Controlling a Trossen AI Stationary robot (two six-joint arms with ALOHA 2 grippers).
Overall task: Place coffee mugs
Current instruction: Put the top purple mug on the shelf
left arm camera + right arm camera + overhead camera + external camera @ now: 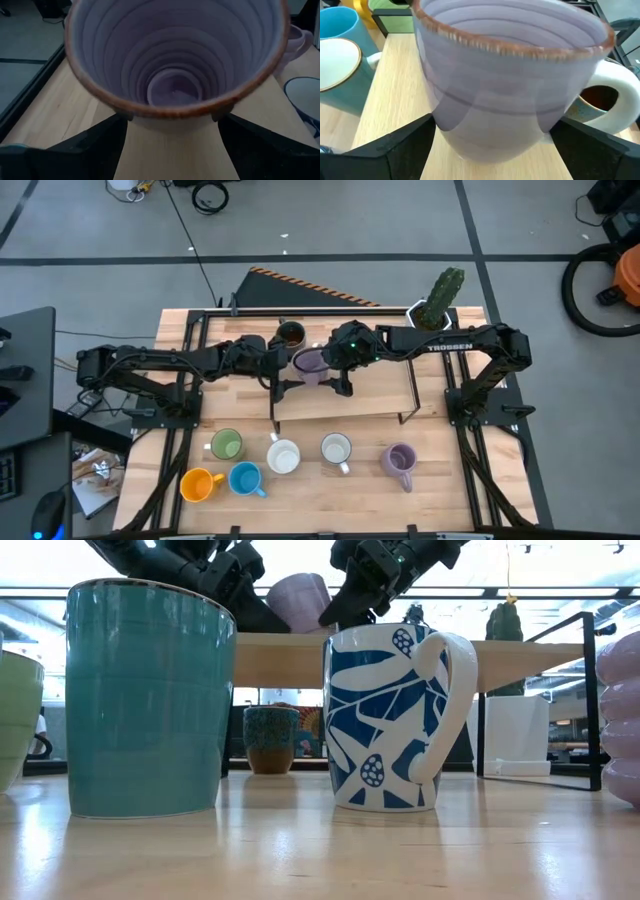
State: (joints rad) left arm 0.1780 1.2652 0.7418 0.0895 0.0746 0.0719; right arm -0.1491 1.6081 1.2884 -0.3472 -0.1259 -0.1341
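Observation:
A lavender mug (310,363) with a brown rim hangs over the raised wooden shelf (370,405), tipped toward the table's left. My left gripper (172,120) is shut on it, coming from the left. My right gripper (492,127) comes from the right and is open, one finger on each side of the mug's wall (510,85). The mug's pale handle (616,82) points toward the far edge. A dark brown mug (290,334) stands behind the shelf. Several more mugs stand in front of it: green (226,445), orange (198,484), blue (245,478), two white (284,456) and a ribbed lavender one (400,461). My left gripper pinches the mug's outer wall just under the rim (142,120) between its two fingers (100,140). They come from the table's left, slanting a little downward. The mug's mouth tips toward that arm. Whether its base touches the shelf is hidden. My right gripper's fingers stand close against the wall; I cannot tell whether they touch it.
A white pot with a green cactus (440,300) stands at the far right corner. The shelf's black metal legs (410,415) stand on the table. The shelf top to the right of the grippers is bare wood.

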